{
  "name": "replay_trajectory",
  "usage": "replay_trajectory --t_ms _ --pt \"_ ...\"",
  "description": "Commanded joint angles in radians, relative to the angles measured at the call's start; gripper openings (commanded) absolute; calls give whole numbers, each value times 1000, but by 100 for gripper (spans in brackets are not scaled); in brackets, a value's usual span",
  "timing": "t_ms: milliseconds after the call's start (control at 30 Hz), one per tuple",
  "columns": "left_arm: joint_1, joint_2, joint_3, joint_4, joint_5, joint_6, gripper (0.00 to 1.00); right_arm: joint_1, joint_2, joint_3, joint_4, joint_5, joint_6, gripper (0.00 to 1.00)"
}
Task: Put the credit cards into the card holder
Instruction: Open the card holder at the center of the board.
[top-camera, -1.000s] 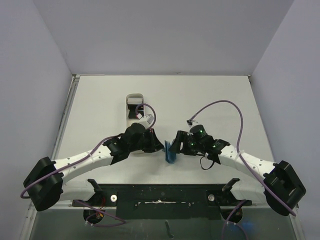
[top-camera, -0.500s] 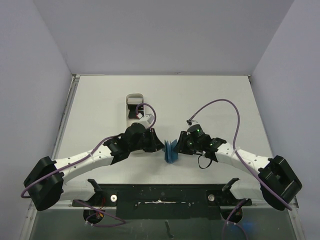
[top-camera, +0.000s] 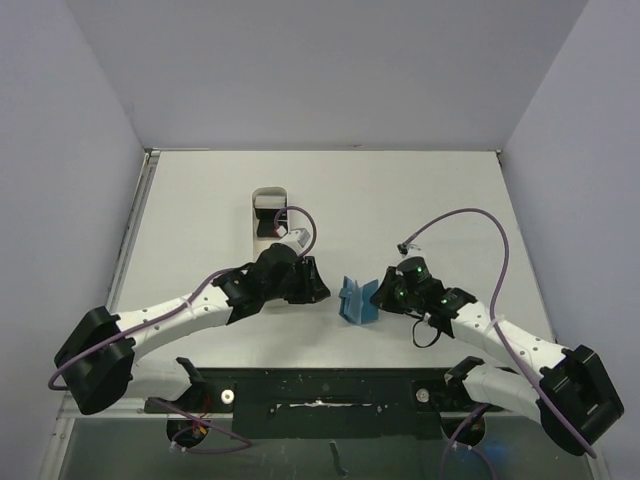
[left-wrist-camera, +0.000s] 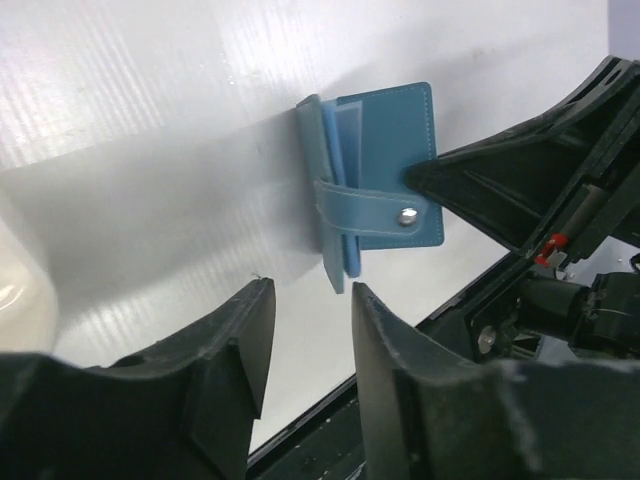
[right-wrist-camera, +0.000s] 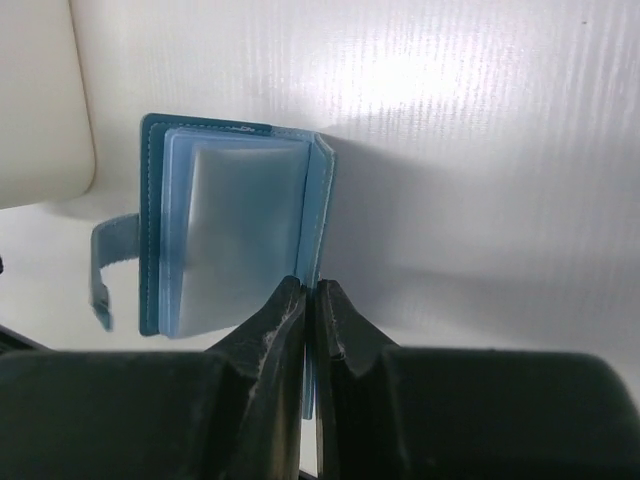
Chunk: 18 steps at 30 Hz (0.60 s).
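On the table (top-camera: 420, 200), the card holder (top-camera: 357, 300) stands on edge in the gap between the two arms, near the front centre and well apart from the white tray (top-camera: 268, 200) at the back, just left of centre. The right gripper (right-wrist-camera: 309, 295) is the nearer end effector. Its fingers are pressed together on the edge of one cover panel, and this holds the wallet open in a shallow V. The left gripper (left-wrist-camera: 310, 300) is partly spread and holds nothing. It sits just beside the wallet on the opposite side without touching it, and the wallet lies straight ahead along the line of its fingers. In the overhead view the V opens away from the arm bases, with the fold toward the near edge. The clear inner sleeves (right-wrist-camera: 235, 230) face the right wrist camera, and the closure tab (left-wrist-camera: 365, 208) with its pale snap dot (left-wrist-camera: 405, 215) faces the left gripper. A dark shape (top-camera: 266, 224) at the far end of the tray may be the credit cards, but it is too small to confirm. Judgement: the left arm is free and nearer the tray, so it is the arm suited to fetch a card. The card must then enter edge-first along a sleeve mouth while the right arm steadies the panel.
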Motion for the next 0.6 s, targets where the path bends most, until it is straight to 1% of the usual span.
replay_trajectory --t_ms 0,100,167,233,267,467,567 --pt "2 47 -8 167 93 -29 39 -25 -59 -30 7 2 -19 0" --pt "1 97 -16 257 139 -37 48 -37 -78 -47 3 -2 -24 0" --pt "2 139 -1 276 153 -32 54 -41 -86 -51 1 -8 -29 0" --pt "2 183 25 292 176 -19 62 -41 -96 -55 0 -13 -30 0" --pt "2 203 37 306 194 -16 64 -40 -102 -57 0 -16 -30 0" --pt "-4 267 91 381 253 1 67 -42 -131 -51 -14 -17 -24 0" --pt "-19 273 105 364 241 48 68 -43 -136 -39 -26 -2 -14 0"
